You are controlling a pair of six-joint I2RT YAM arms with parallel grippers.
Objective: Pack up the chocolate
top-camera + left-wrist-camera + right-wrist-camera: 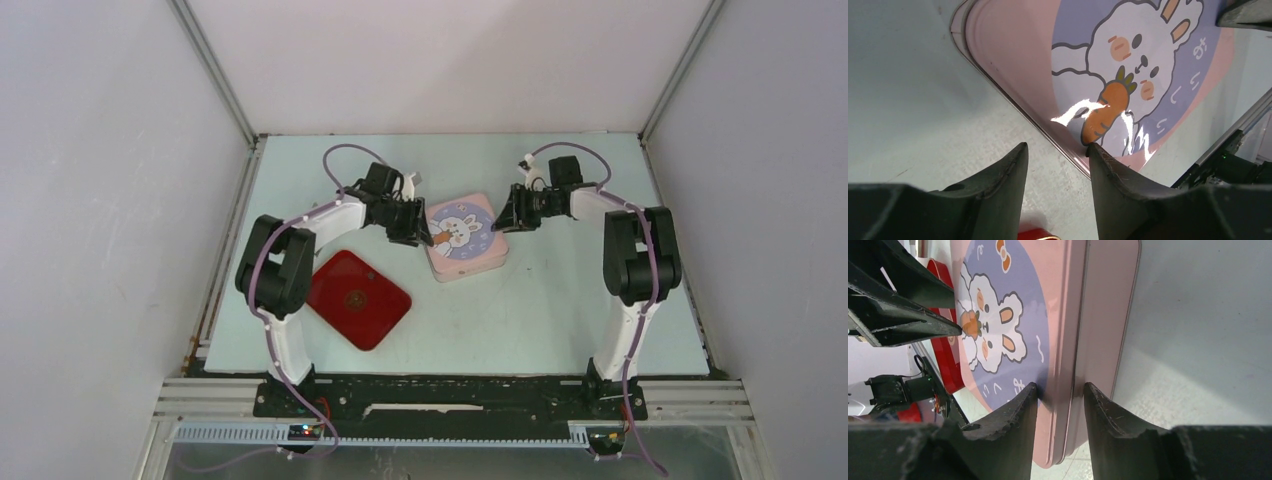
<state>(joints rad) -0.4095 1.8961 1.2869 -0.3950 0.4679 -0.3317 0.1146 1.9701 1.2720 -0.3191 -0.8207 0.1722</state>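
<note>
Pink tin [465, 238] flat near centre of bench [560, 310], lid closed, rabbit-and-carrot print uppermost; red tray [358, 299] near tin on near-left side, apart from it; left hand [1055, 146] low over bench at left edge of tin, fingers narrowly apart, nothing gripped, one fingertip [1100, 160] at tin rim, contact not determinable; right hand [1060, 386] at opposite edge of tin, fingers narrowly apart and astride upper rim of lid, not closed on it; chocolate not visible in any view, location not determinable.
</note>
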